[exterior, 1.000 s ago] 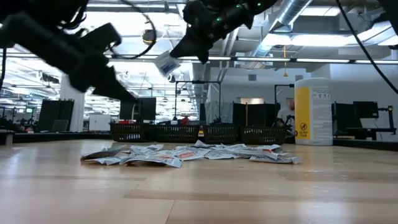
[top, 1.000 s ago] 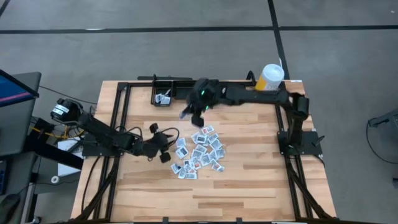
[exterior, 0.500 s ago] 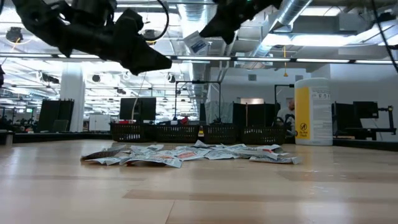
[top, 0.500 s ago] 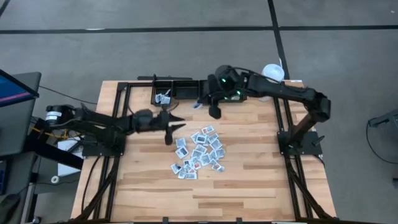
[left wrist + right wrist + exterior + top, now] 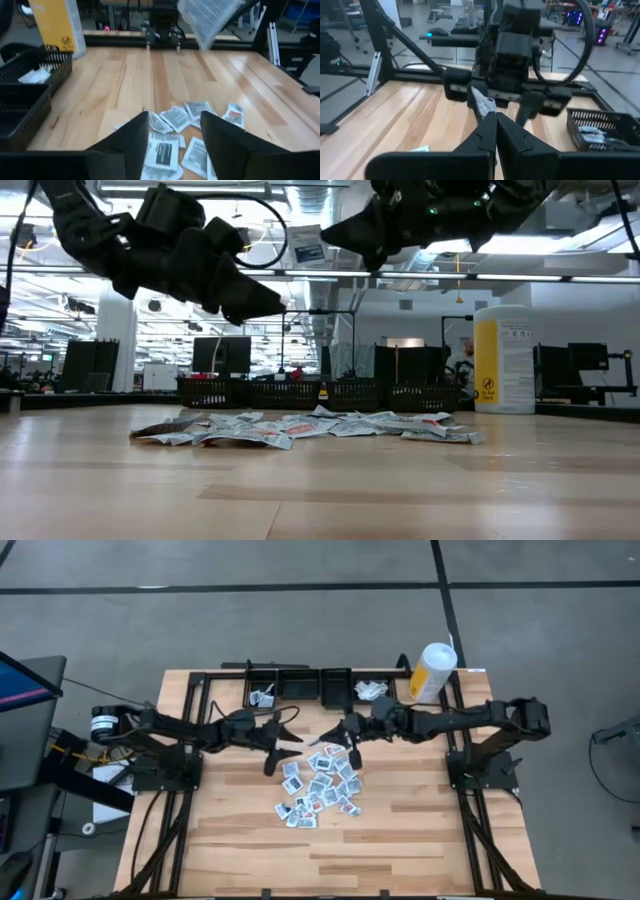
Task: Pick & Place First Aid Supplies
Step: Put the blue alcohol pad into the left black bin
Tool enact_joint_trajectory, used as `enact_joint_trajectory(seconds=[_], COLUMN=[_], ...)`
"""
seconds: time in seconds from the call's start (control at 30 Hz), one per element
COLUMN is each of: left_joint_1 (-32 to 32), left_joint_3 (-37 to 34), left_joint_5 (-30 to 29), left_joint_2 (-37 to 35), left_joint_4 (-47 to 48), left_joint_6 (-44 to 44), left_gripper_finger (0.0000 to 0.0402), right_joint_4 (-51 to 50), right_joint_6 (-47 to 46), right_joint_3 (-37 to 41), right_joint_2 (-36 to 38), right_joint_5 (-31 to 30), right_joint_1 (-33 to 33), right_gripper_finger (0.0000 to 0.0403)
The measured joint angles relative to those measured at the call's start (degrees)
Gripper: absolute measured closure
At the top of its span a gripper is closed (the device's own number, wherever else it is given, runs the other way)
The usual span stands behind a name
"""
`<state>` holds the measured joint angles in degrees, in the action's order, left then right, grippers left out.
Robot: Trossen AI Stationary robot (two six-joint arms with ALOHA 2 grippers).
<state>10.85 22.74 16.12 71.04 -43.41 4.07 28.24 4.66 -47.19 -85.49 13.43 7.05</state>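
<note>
The first aid supplies (image 5: pixel 320 785) lie as a loose heap of small white packets on the middle of the wooden table. My right gripper (image 5: pixel 340 735) hovers above the heap's far side, pointing toward the table's left, shut on one white packet (image 5: pixel 308 245). My left gripper (image 5: pixel 282 738) faces it from the left, level, open and holding nothing. The packet (image 5: pixel 210 17) hangs a little beyond and above the left fingers, apart from them. My right gripper pinches one edge of the white packet (image 5: pixel 481 104) between its two shut fingertips. The fingers come about level from the table's right. The packet sticks out past the tips toward my left gripper, lifted well clear of the table.
A row of black bins (image 5: pixel 300 688) stands along the far edge, with a few packets in the left bin (image 5: pixel 262 697) and the right bin (image 5: pixel 370 690). A tall white-and-yellow canister (image 5: pixel 432 670) stands at the far right. Bare wood lies near the front edge.
My right gripper has carried the packet from beside the far bins toward the table's middle and now points toward the left. My left gripper has swung up from the heap's left side toward the far edge and levelled out, facing the packet.
</note>
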Motion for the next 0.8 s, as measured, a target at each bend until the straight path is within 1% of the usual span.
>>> enact_joint_trajectory(seconds=[0.13, 0.23, 0.27, 0.43, 0.6, 0.8], left_joint_1=[-0.39, -1.19, -1.5, -2.91, -2.97, -2.97], left_joint_3=[0.04, 0.03, 0.02, 0.02, 0.02, 0.02], left_joint_5=[-0.21, -0.23, -0.54, -7.26, -9.65, -11.63], left_joint_2=[1.97, 3.35, 3.73, 5.79, 6.96, 6.98], left_joint_4=[-5.19, -7.63, -8.01, -10.04, -14.31, -17.14], left_joint_6=[-2.42, -2.24, -1.6, 0.1, 0.0, -0.04], left_gripper_finger=[0.0187, 0.0176, 0.0175, 0.0179, 0.0184, 0.0187], right_joint_4=[2.16, 3.44, 4.0, 6.8, 7.58, 6.9], right_joint_6=[0.25, 0.24, 0.23, -1.26, -1.8, -1.89], right_joint_3=[-0.14, -0.05, -0.07, -0.1, -0.1, -0.12], right_joint_2=[-2.45, -4.62, -5.06, -7.68, -8.6, -8.6], right_joint_5=[-0.89, -2.84, -3.04, -3.03, -2.99, -2.9], right_joint_1=[-0.29, -0.07, 0.11, 1.35, 2.24, 1.57], right_gripper_finger=[0.0403, 0.0403, 0.0403, 0.0403, 0.0403, 0.0403])
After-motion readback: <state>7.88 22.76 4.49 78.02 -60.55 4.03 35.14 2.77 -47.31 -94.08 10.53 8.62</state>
